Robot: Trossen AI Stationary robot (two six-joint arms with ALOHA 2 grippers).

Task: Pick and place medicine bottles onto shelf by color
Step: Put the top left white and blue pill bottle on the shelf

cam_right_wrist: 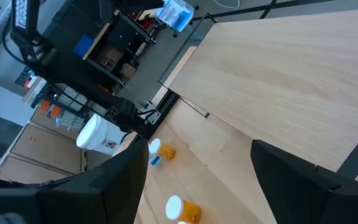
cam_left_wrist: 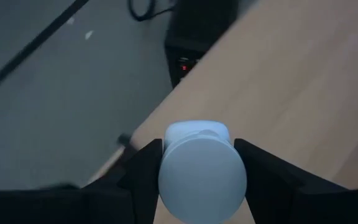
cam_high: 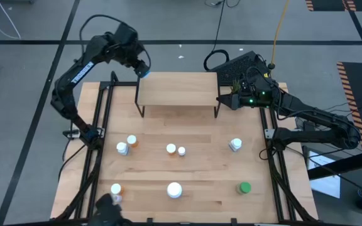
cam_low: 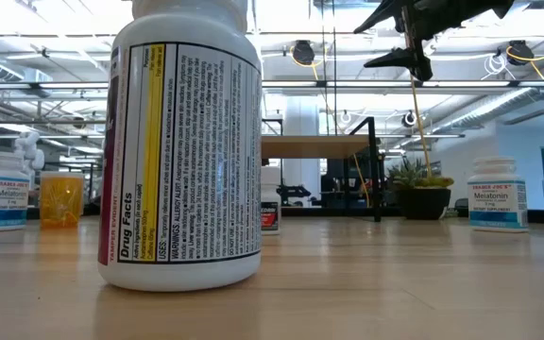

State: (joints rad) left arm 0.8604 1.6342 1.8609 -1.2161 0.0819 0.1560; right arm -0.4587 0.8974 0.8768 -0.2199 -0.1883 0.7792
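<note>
One bottle (cam_left_wrist: 202,169) sits pinched in our left gripper (cam_high: 143,71) over the shelf's (cam_high: 176,90) far left corner; released here, it could topple off. Our right gripper (cam_high: 226,100), spread empty, waits at the shelf's right end.

So the shelf (cam_high: 176,86) sits at the far middle of the worktop (cam_high: 206,182), and everything else is spread out in front of it. The left hand (cam_high: 143,70) is up over the shelf's far-left corner with a bottle (cam_left_wrist: 202,168) between its fingers, and the right hand (cam_high: 222,99) is parked just off the shelf's right end. Two bottles (cam_high: 126,144) sit together mid-left, two more (cam_high: 175,149) in the center, one (cam_high: 235,145) mid-right. Along the near edge: two (cam_high: 115,189) left, one (cam_high: 175,189) center, one (cam_high: 244,187) right.
</note>
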